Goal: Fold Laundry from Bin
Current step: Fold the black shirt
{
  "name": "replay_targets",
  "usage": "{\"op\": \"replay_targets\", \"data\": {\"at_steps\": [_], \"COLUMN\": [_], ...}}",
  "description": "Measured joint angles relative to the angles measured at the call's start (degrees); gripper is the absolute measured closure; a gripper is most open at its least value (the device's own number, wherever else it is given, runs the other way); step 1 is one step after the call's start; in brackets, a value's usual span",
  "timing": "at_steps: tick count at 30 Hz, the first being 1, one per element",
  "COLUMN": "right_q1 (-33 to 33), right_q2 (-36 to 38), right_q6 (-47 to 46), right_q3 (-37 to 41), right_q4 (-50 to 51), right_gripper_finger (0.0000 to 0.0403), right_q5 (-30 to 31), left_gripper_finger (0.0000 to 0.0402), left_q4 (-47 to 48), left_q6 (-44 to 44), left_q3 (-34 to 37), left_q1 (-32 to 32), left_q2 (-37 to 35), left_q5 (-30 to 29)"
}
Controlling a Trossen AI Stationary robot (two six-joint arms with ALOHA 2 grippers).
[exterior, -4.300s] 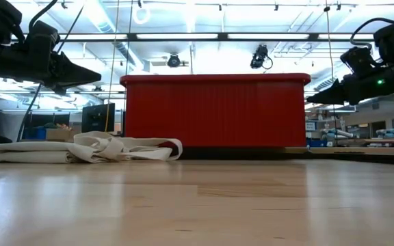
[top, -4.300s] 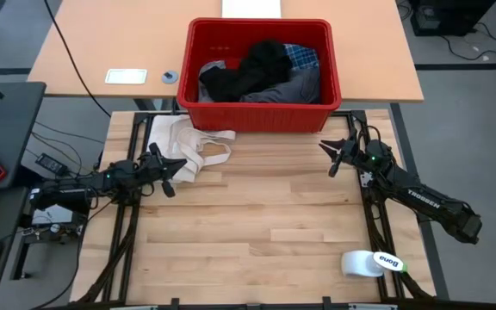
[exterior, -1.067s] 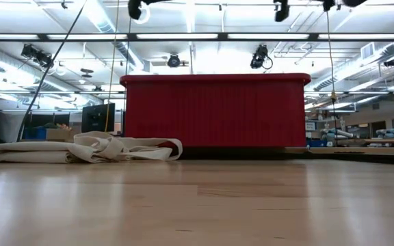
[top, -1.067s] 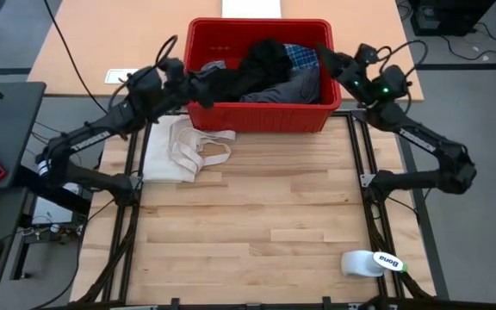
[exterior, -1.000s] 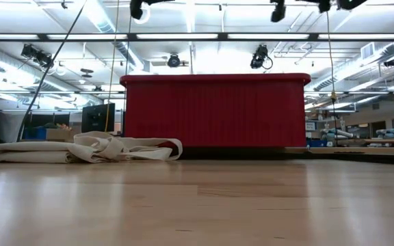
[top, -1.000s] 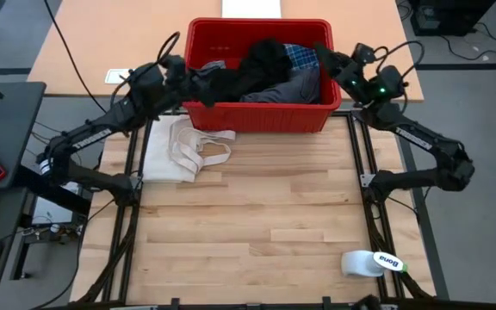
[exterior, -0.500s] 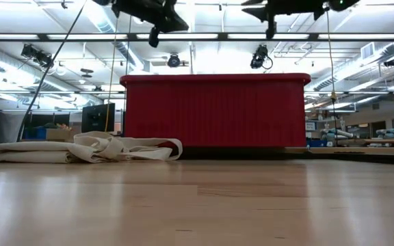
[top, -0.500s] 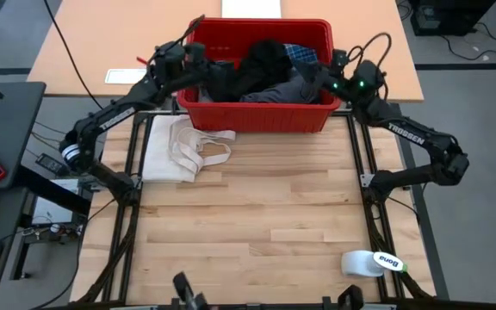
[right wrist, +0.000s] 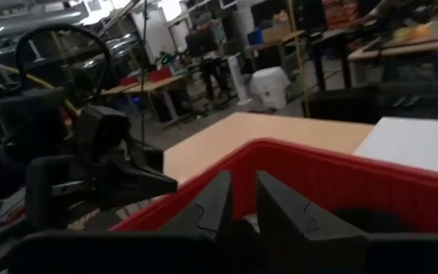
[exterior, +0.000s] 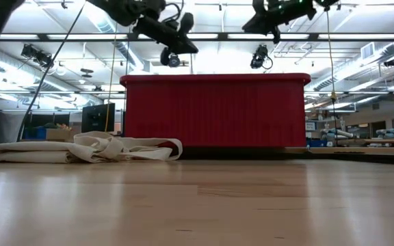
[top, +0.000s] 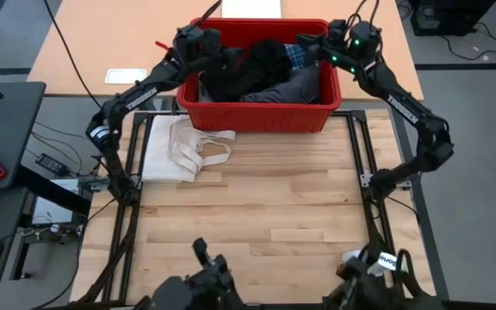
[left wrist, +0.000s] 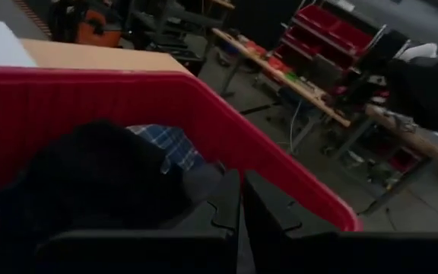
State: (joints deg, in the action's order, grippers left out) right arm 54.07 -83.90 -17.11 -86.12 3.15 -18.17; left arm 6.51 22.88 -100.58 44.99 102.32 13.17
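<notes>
Red plastic makes the bin (top: pixel 259 76), and it sits at the far edge of the wooden table (top: pixel 248 224). Everything here is told from the bin.

Inside the bin lies the laundry (top: pixel 261 73), all in a heap. A black piece is on top near the middle, a grey piece lies toward the near wall, and a blue plaid shirt (top: pixel 301 54) peeks out at the far right corner. Nothing has been lifted out yet.

Over the left end of the bin hangs the left gripper (top: pixel 227 58). Its fingers are pressed together and hold nothing. The black piece is right in front of them and a little lower, so this arm looks nearest to it.

Over the far right corner of the bin hangs the right gripper (top: pixel 310 49). Its fingers have only a thin gap between them and nothing is in it. The plaid shirt lies just under and in front of them.

The heap runs long from the left end of the bin to the right end. So I think both arms must open up and dip down into it, one from each end.

A cream cloth (top: pixel 179 146) lies on the table just in front of the bin's left corner.
</notes>
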Motion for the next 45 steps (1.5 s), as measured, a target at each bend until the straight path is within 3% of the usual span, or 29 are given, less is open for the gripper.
{"op": "replay_targets", "data": {"at_steps": [4, 10, 17, 21, 24, 27, 35, 41, 45], "right_q1": [1.6, 2.4, 2.1, 1.8, 1.4, 1.1, -1.4, -3.4, -4.5], "right_q2": [-2.8, -7.4, -10.7, -11.5, -11.6, -11.6, -11.6, -11.6, -11.6], "right_q6": [1.8, 2.5, 2.3, 2.3, 2.3, 2.1, 2.2, 2.3, 2.3], "right_q3": [-0.2, -0.2, -0.2, -0.2, -0.2, -0.2, -0.2, -0.2, -0.2], "right_q4": [0.5, 0.9, 0.0, -0.1, -0.1, -0.1, -0.1, -0.1, -0.1], "right_gripper_finger": [0.0313, 0.0251, 0.0185, 0.0169, 0.0166, 0.0168, 0.0168, 0.0169, 0.0169], "right_q5": [-2.7, -2.7, -4.5, -5.1, -6.1, -7.1, -9.6, -9.6, -9.6], "left_gripper_finger": [0.0377, 0.0357, 0.0238, 0.0171, 0.0146, 0.0145, 0.0182, 0.021, 0.023], "left_q4": [-0.4, 5.4, 11.3, 11.9, 12.2, 13.7, 27.2, 34.6, 39.4], "left_q6": [-6.1, -8.9, -17.9, -21.1, -23.2, -28.8, -42.6, -46.3, -46.3], "left_q3": [-0.7, -0.7, -0.7, -0.7, -0.8, -2.6, -14.5, -23.0, -23.7], "left_q1": [0.0, 1.5, 3.4, 4.8, 5.1, 4.4, 3.1, 3.8, 4.6], "left_q2": [1.6, 2.4, 2.8, 5.4, 7.5, 9.8, 19.6, 26.9, 29.9], "left_q5": [-1.9, -8.4, -11.6, -12.1, -12.2, -12.9, -22.3, -26.1, -26.0]}}
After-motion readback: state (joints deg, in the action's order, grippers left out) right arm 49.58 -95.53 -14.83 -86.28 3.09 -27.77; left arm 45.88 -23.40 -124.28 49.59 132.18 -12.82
